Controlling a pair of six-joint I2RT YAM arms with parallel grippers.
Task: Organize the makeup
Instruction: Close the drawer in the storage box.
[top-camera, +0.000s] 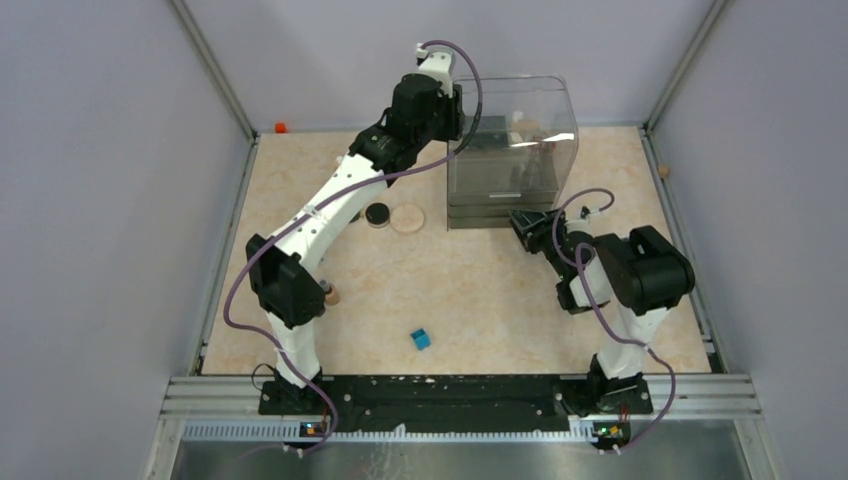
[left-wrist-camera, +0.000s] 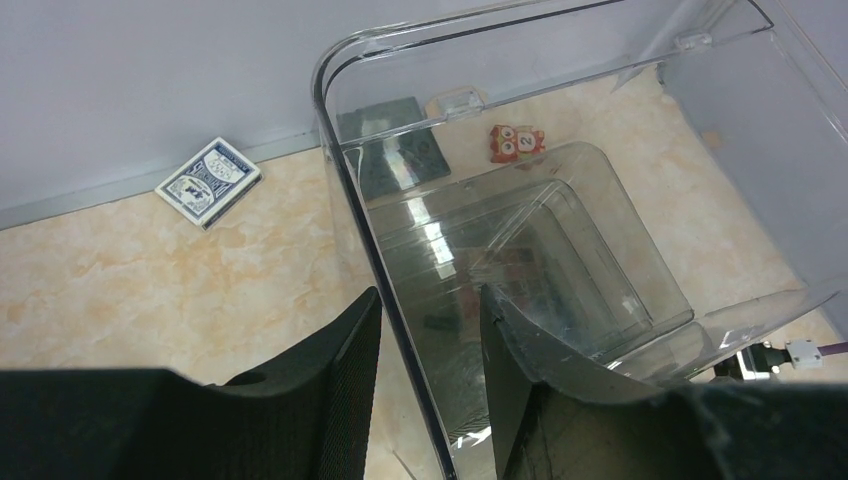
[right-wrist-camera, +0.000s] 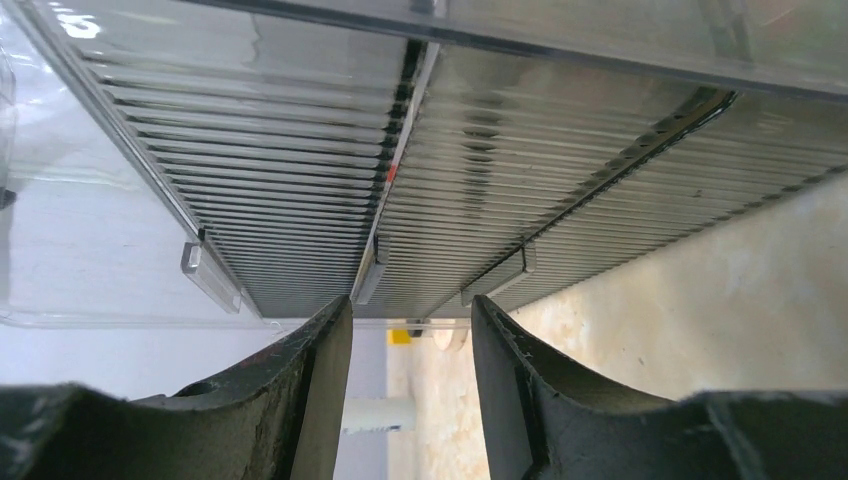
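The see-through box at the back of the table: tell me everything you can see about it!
The box is clear plastic with rounded corners, standing upright at the far side of the table. A curved lid stands over its open top; below are stacked ribbed drawers that look shut. The left gripper straddles its left wall; the right gripper hangs open before the drawers.

Soft, even light from above fills my top view, throwing only faint shadows beneath the arms onto the pale table (top-camera: 470, 300). A white streak of glare sits on the curved top of the clear organizer (top-camera: 520, 120) at the far side. On my left wrist camera, bright patches reflect off its transparent walls, while the right wrist view, close against the ribbed drawers (right-wrist-camera: 300, 200), reads darker and greyer; all frames look sharp.
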